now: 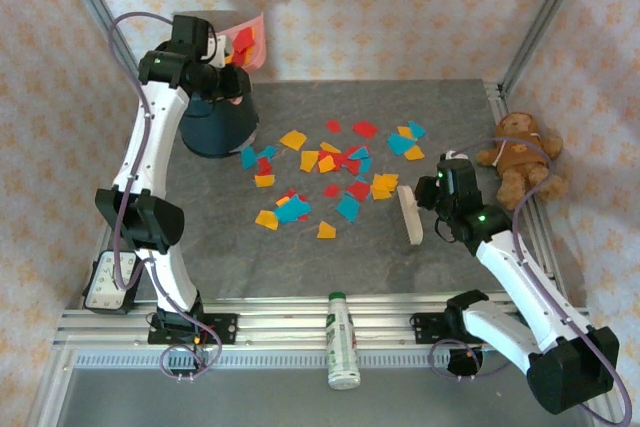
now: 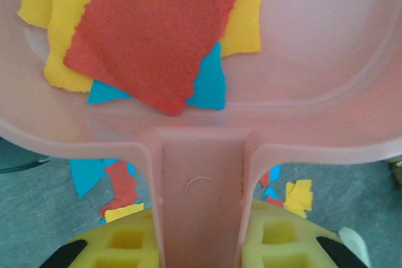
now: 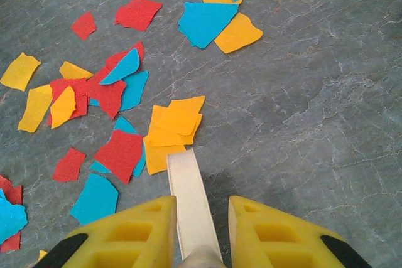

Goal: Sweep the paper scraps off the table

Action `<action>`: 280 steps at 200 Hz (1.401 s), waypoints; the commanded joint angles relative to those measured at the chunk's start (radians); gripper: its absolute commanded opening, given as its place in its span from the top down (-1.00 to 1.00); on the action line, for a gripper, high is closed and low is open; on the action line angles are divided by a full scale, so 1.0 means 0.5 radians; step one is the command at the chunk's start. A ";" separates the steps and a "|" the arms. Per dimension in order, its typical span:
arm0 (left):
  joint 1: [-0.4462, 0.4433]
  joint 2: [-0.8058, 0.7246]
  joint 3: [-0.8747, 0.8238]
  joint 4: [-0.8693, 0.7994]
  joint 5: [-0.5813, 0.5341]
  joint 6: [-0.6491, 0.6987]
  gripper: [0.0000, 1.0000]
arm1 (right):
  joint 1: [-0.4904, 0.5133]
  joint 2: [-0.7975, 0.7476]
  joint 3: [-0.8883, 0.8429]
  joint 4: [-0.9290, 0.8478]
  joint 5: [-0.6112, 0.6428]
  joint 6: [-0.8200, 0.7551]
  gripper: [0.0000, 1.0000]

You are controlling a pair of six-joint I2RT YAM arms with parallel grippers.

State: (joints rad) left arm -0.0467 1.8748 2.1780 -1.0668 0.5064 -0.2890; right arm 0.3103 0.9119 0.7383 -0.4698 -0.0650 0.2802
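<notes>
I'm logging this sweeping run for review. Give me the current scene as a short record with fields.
left gripper: shut on the pink dustpan handle, held up near the dark blue bin
right gripper: shut on the cream sweeping tool, low over the table
paper scraps: dozens across the table's middle; a few lie in the dustpan
bystanders: teddy bear at the right edge, bottle on the front rail

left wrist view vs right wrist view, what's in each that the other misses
Left wrist: the left gripper shut on the handle of the pink dustpan, paper scraps lying in the pan. Right wrist: the right gripper shut on a white flat tool, its tip at orange scraps. Both: loose scraps on the grey table.
</notes>
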 commanded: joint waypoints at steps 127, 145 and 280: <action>0.241 0.132 -0.164 0.884 0.622 -0.956 1.00 | -0.011 -0.001 0.029 0.029 -0.026 -0.005 1.00; 0.252 0.134 -0.209 0.999 0.668 -1.046 1.00 | -0.011 -0.003 0.030 0.022 -0.028 -0.005 1.00; 0.300 -0.033 -0.792 2.251 0.846 -2.092 1.00 | -0.012 0.015 0.042 0.008 -0.023 -0.022 1.00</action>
State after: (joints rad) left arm 0.0933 1.9259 1.8214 -0.1848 0.8902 -1.1645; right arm 0.3103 0.9157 0.7387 -0.4698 -0.0757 0.2768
